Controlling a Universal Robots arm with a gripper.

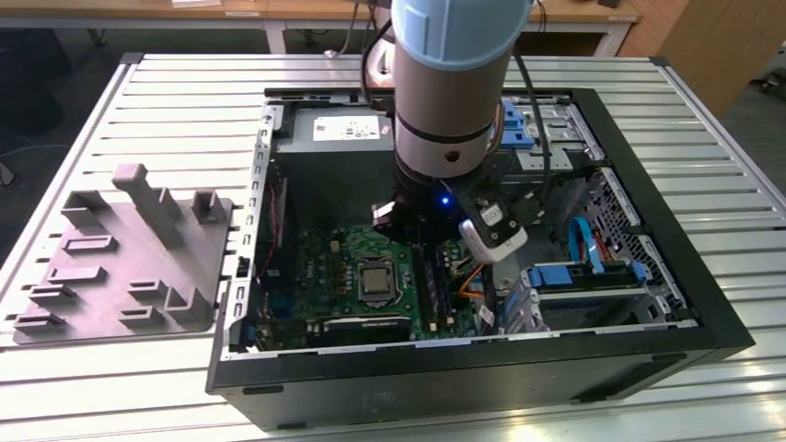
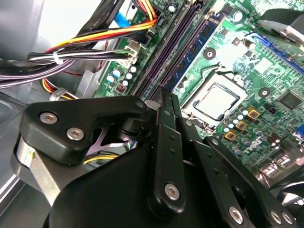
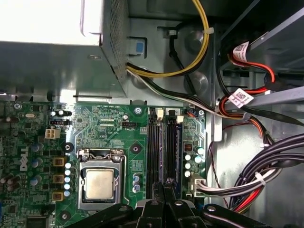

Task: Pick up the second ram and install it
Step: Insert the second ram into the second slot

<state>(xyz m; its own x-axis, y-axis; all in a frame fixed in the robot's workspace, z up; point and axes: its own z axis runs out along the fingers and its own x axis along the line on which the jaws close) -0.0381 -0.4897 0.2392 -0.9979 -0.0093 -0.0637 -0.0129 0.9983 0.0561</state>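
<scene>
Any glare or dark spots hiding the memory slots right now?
First wrist view: a blown-out white patch on the metal housing, but the memory slots are evenly lit. Second wrist view: the gripper looms dark up close, and the CPU socket catches mild glare. Exterior view: the arm shadows the motherboard.

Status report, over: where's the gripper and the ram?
Gripper low over the slots, fingers shut, nothing seen held. Two rams in the slots. Cables off to the side, not in the way.

Looks like a lab or workshop. Open computer case [image 1: 687,313] on a slatted metal table [image 1: 184,83], grey fixture block [image 1: 123,258] alongside, wooden benches [image 1: 307,14] behind.
</scene>
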